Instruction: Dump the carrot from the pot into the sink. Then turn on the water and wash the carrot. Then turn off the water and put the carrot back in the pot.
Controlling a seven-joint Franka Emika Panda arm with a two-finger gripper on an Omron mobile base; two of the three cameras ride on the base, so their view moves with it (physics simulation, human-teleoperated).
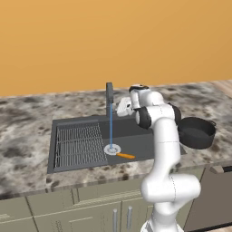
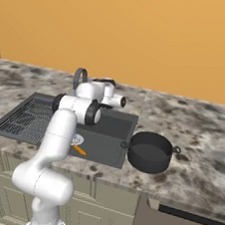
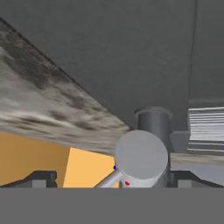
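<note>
Carrot (image 1: 125,156) in sink (image 1: 145,144); water seemingly running; pot (image 1: 196,132) on counter.

arm (image 1: 165,140): glossy white rounded links | joints: dark bands | pincer tips: seemingly dark

the faucet (image 1: 109,93) and its falling water (image 1: 111,129) stand mid-sink (image 1: 136,136), over the drain (image 1: 112,148). the wire rack (image 1: 79,145) fills the left half. the pot (image 1: 196,132) blocks the desk's (image 1: 27,122) right side.
</note>
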